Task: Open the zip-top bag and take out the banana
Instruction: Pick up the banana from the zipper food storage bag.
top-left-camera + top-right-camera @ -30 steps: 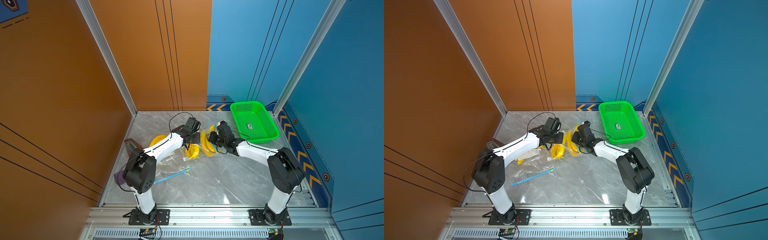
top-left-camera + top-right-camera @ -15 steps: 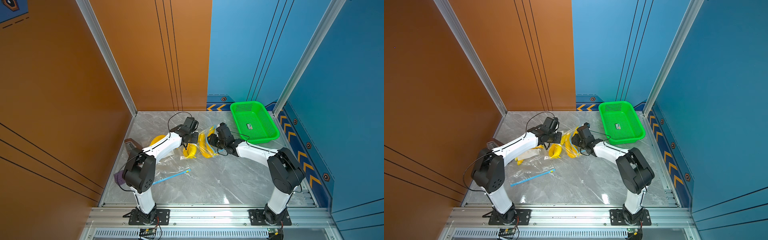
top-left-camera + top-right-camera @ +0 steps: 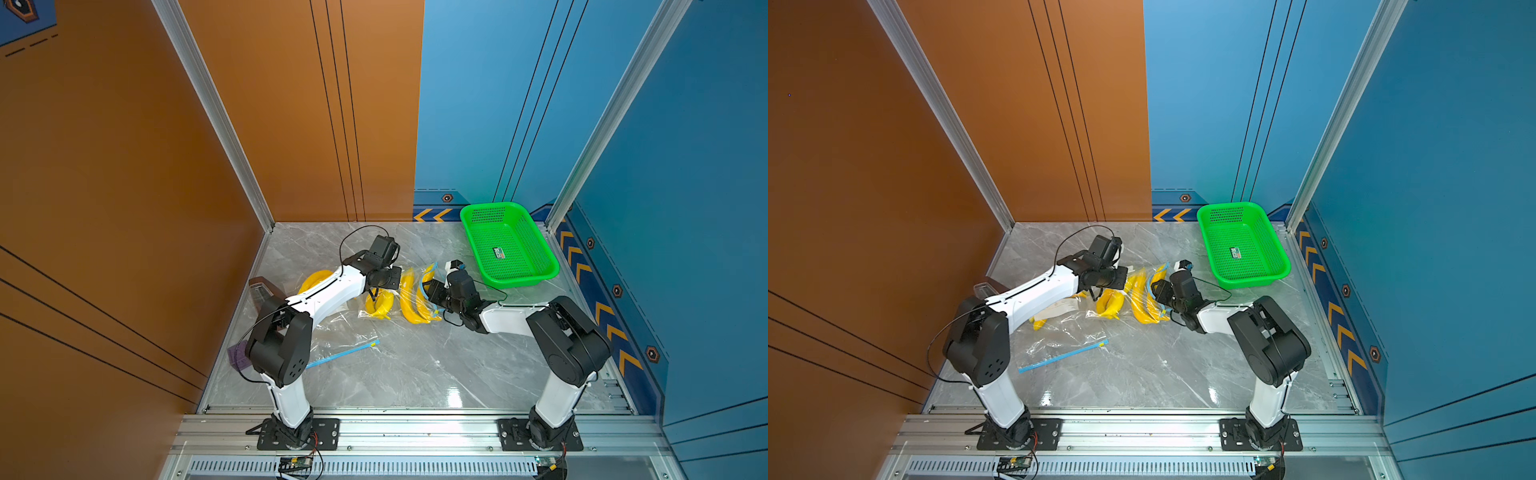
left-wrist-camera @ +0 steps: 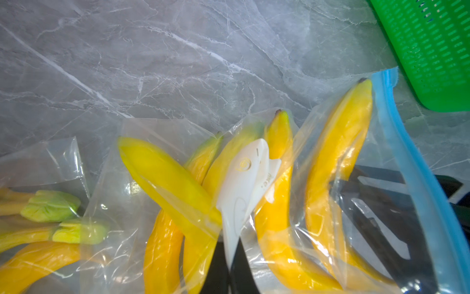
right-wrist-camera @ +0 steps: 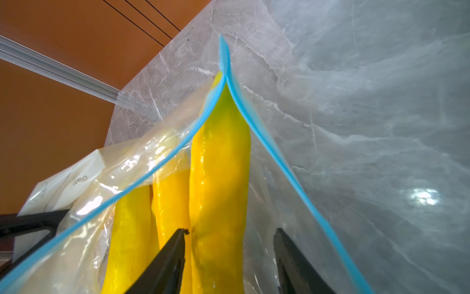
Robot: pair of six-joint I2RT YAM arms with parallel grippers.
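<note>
One zip-top bag (image 5: pixel 142 163) in play, middle of desk (image 3: pixel 415 374) twd far edge, just short of green basket (image 3: pixel 521 283) in far R corner. Mouth already parted: blue zip strips (image 5: pixel 223 58) splayed in a V in R wrist view. Opening prob done. Step in hand = grab banana (image 5: pixel 218 165), pull it out.

L gripper (image 3: pixel 379 291): closed tight, looks pinched on bag film by white label (image 4: pixel 244 173), side away from mouth. Serves as anchor.

R gripper (image 5: pixel 230 229): jaws apart, inside the mouth, straddling nearest banana. One finger touching its side, other w/ a gap. Nothing clamped yet.

To do it well:
- Push in deeper before closing. Take thick mid-body, not the taper, or risk a slip.
- Check for film between pads & peel, esp. by the outer finger, w/ bag wall close.
- Close on 1 banana only, 2 more tight beside it in same bag.
- Pull straight back along its length, out thru the V, twd R edge.
- Hold L pinch firm to stop bag dragging along.
- Mind far tip: tucked up at apex of the V, could snag there.

Ignore other bagged bananas (image 3: pixel 380 305) under L arm, and flat bag (image 3: pixel 336 332) nearer front edge.
</note>
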